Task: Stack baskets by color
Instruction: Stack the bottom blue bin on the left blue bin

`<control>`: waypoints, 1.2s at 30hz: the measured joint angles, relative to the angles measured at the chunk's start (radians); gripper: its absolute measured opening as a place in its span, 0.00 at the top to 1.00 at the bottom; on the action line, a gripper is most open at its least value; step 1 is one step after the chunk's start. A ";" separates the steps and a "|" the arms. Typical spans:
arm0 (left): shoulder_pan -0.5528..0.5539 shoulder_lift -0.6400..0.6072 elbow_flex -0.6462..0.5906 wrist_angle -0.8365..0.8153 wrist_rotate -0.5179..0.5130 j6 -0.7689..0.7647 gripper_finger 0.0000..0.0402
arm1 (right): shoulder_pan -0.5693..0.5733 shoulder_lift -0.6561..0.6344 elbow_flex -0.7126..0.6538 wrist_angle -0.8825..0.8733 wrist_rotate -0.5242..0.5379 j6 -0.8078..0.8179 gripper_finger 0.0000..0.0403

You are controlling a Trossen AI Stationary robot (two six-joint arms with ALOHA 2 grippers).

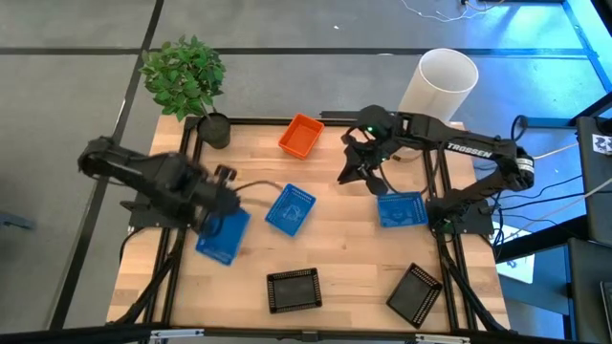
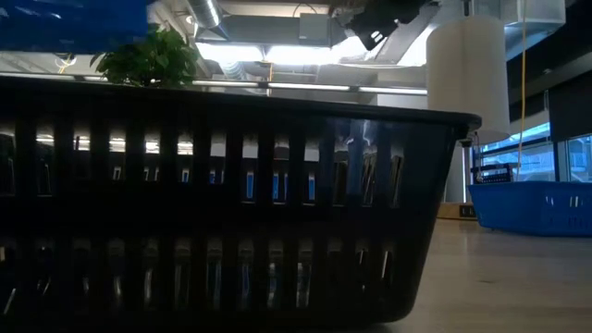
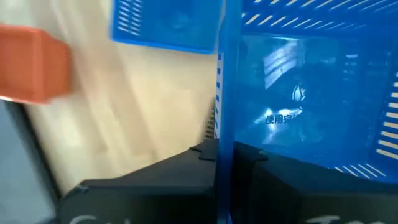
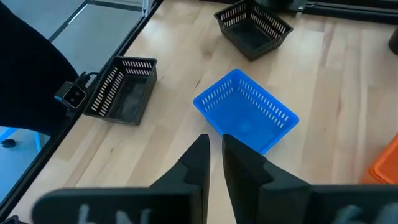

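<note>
My left gripper (image 1: 212, 212) is at the table's left, shut on a blue basket (image 1: 223, 236) that hangs above the table; the low view shows that basket (image 2: 74, 23) high up. A second blue basket (image 1: 290, 208) rests on its bottom at the centre. A third (image 1: 402, 208) sits at the right, below my right gripper (image 4: 214, 149). That gripper hovers over the far right with a narrow gap between its fingers and nothing in it. An orange basket (image 1: 301, 136) stands at the far edge. Two black baskets (image 1: 293, 290) (image 1: 415, 293) lie near the front. My left gripper pinches one side wall (image 3: 224, 93) of the blue basket, one finger inside the basket and one outside. The fingers come from above, slanting down. The basket is lifted clear of the table and hangs tilted below them.
A green potted plant (image 1: 184, 76) stands at the far left corner and a tall white cylinder (image 1: 438, 84) at the far right. Bare wood lies between the centre blue basket and the black ones. One black basket (image 2: 231, 213) fills the low view's foreground.
</note>
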 joint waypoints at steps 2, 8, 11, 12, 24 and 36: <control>0.090 0.030 0.040 0.011 -0.002 0.123 1.00 | 0.000 -0.016 0.000 -0.010 0.001 0.000 0.89; 0.317 0.136 0.120 0.174 0.118 0.435 1.00 | -0.001 -0.063 0.000 -0.029 0.001 0.000 0.89; 0.391 0.193 0.127 0.252 0.200 0.555 1.00 | -0.001 -0.081 0.001 -0.031 0.002 0.000 0.89; 0.414 0.212 0.126 0.274 0.228 0.588 1.00 | -0.001 -0.084 0.001 -0.031 0.003 0.000 0.89; 0.515 0.430 0.126 0.415 0.413 0.813 1.00 | -0.004 -0.123 0.001 -0.045 0.099 0.077 0.89; 0.522 0.552 0.126 0.517 0.381 0.663 1.00 | -0.004 -0.124 0.001 -0.045 0.099 0.078 0.89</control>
